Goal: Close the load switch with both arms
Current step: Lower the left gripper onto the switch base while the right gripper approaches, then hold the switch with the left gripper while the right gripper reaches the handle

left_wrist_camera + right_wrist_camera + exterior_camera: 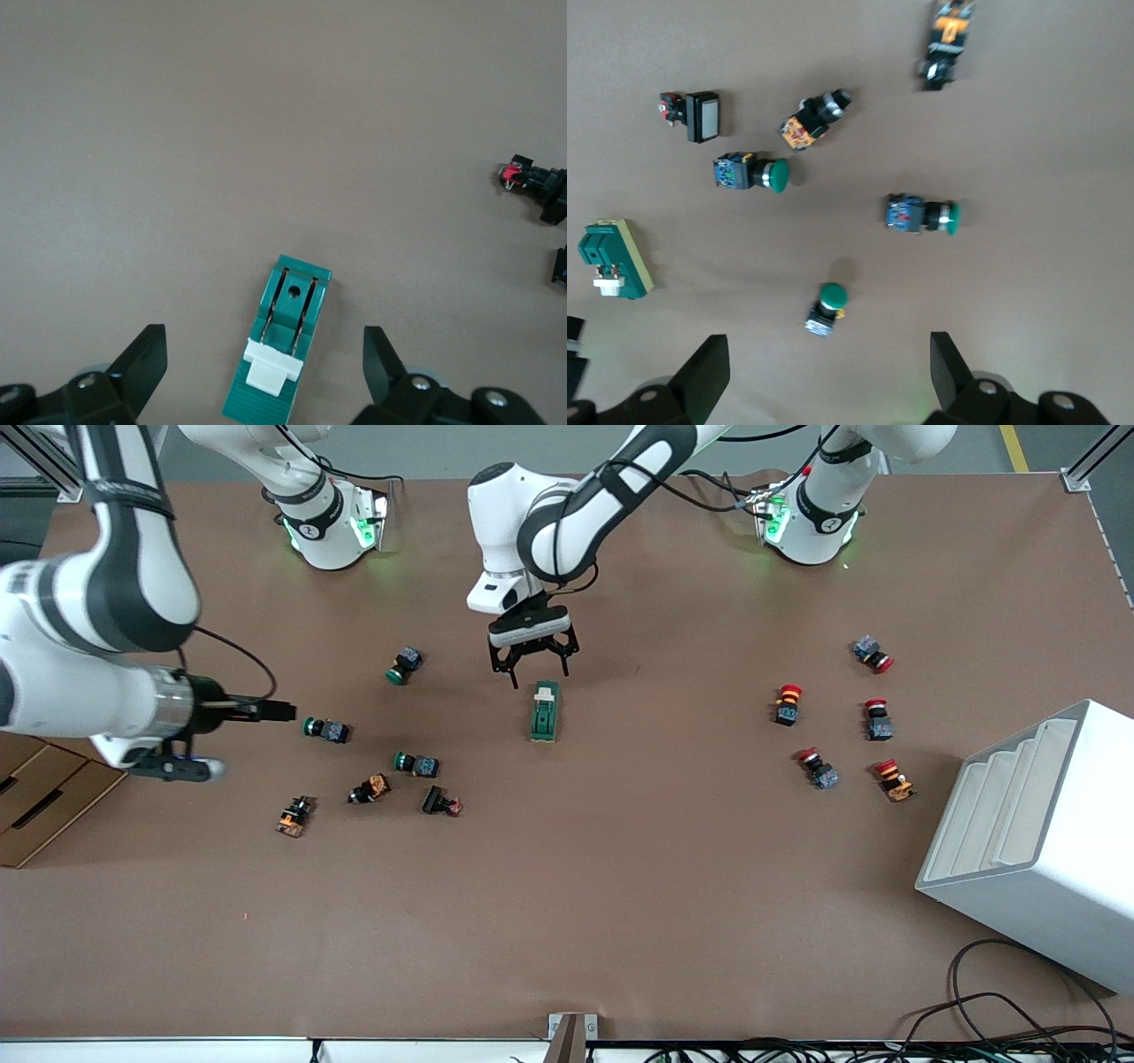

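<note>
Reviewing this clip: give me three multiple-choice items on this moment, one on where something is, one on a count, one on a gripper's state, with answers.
1. The left gripper is over:
A. the white bin
B. the load switch
C. the red-capped buttons

2. Green-capped push buttons on the table:
A. one
B. three
C. five

3. The right gripper is:
A. open, holding nothing
B. shut on a button
C. shut on the switch

Answers:
1 B, the switch lies between its open fingers in the left wrist view.
2 B, three green caps show.
3 A, its fingers stand spread, nothing between them.
</note>
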You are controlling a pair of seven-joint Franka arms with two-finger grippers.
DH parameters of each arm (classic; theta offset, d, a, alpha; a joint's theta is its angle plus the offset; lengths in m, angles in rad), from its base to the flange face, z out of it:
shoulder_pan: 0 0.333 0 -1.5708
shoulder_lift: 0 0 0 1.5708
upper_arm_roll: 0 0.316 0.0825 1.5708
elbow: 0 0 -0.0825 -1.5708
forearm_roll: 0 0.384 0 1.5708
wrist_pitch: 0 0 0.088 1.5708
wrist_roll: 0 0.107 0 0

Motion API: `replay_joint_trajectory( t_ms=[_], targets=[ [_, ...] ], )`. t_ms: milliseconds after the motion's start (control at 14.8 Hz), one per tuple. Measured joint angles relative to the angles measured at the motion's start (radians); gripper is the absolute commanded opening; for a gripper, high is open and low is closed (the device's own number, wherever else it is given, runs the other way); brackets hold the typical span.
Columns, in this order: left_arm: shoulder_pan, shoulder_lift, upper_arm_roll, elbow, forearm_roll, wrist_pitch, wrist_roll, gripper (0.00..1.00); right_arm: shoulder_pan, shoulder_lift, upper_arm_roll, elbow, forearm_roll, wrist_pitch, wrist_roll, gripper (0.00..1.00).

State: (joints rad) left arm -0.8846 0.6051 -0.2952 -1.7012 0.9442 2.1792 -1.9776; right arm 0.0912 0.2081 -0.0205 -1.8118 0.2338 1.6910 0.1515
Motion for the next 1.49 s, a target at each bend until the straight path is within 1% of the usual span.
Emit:
replay_joint_trajectory(
  t_ms=[203,407,610,814,949,1153,1288,1492],
  targets=[
    [-0.038,0.023,0.0,-0.072,0.152,0.017,-0.192,0.98,0.051,-0.002,0.001,-0.082,0.03,0.091,0.087,1.0],
    [-0.088,0.074,0.0,-0.085,0.25,0.016,-0.333,0.97,0.134,-0.014,0.004,-0.148,0.068,0.164,0.2,1.0],
    [-0.121,0.103,0.001,-0.119,0.34,0.009,-0.406,0.96,0.236,-0.038,0.007,-0.273,0.103,0.332,0.311,1.0],
    [-0.123,0.107,0.001,-0.177,0.449,-0.006,-0.485,0.95,0.366,-0.045,0.009,-0.366,0.178,0.512,0.419,1.0],
    [-0.126,0.112,0.001,-0.193,0.495,-0.028,-0.505,0.95,0.465,-0.042,0.011,-0.389,0.208,0.613,0.5,1.0],
    [-0.135,0.117,0.001,-0.193,0.513,-0.042,-0.507,0.95,0.6,-0.007,0.013,-0.406,0.299,0.766,0.593,1.0],
    [-0.137,0.117,0.001,-0.191,0.521,-0.042,-0.507,0.95,0.665,0.042,0.012,-0.41,0.358,0.864,0.62,1.0],
    [-0.137,0.127,0.001,-0.191,0.552,-0.042,-0.507,0.95,0.731,0.122,0.012,-0.41,0.46,0.992,0.625,1.0]
  ],
)
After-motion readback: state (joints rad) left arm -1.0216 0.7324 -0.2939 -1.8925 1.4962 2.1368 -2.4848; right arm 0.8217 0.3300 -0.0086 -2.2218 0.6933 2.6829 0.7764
